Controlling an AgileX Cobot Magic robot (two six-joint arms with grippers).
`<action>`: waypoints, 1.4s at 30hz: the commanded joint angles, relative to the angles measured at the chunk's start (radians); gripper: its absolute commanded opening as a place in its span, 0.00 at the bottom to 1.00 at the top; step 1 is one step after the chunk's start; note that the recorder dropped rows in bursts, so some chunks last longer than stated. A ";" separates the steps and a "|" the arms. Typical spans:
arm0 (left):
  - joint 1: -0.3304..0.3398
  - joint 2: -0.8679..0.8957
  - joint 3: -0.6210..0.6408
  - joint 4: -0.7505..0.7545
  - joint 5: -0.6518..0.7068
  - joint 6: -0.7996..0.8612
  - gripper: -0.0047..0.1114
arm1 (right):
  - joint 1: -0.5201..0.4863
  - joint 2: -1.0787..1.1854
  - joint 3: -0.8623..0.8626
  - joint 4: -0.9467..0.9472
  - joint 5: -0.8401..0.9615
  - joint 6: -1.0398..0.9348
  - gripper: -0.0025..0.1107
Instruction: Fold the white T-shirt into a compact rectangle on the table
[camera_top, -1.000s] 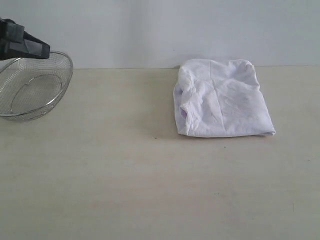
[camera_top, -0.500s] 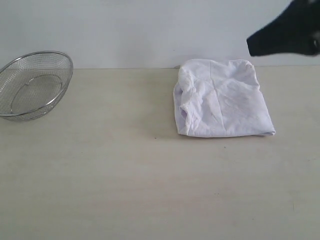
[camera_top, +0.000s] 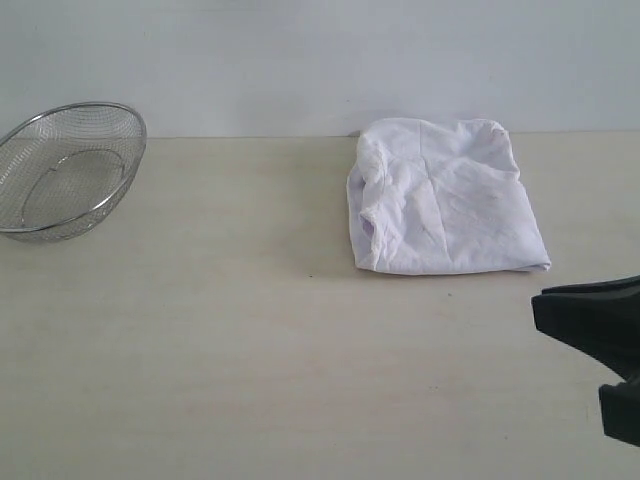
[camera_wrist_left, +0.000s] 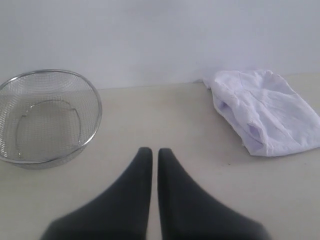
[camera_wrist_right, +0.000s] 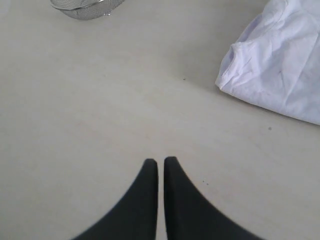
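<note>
Black left gripper (camera_wrist_left: 151, 151), tips nearly together, in its wrist view only

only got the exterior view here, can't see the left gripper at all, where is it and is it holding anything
Observer: The left gripper hangs over bare table, aimed at the stretch between the basket and the shirt. It touches neither.
Operator: open or shut
Observer: Shut. Its fingers are nearly together with nothing between them.
Operator: and the right one, i only see a black edge of it
Observer: The right gripper is shut and empty too, over bare table and clear of the shirt's corner.
</note>
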 joint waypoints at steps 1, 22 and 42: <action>0.000 -0.009 0.002 -0.030 -0.038 -0.008 0.08 | 0.005 -0.010 0.007 0.009 -0.007 0.011 0.02; 0.002 -0.009 0.002 -0.030 -0.044 -0.006 0.08 | -0.100 -0.277 0.011 -0.048 -0.098 0.003 0.02; 0.002 -0.009 0.002 -0.028 -0.051 -0.004 0.08 | -0.172 -0.648 0.414 -0.086 -0.489 0.005 0.02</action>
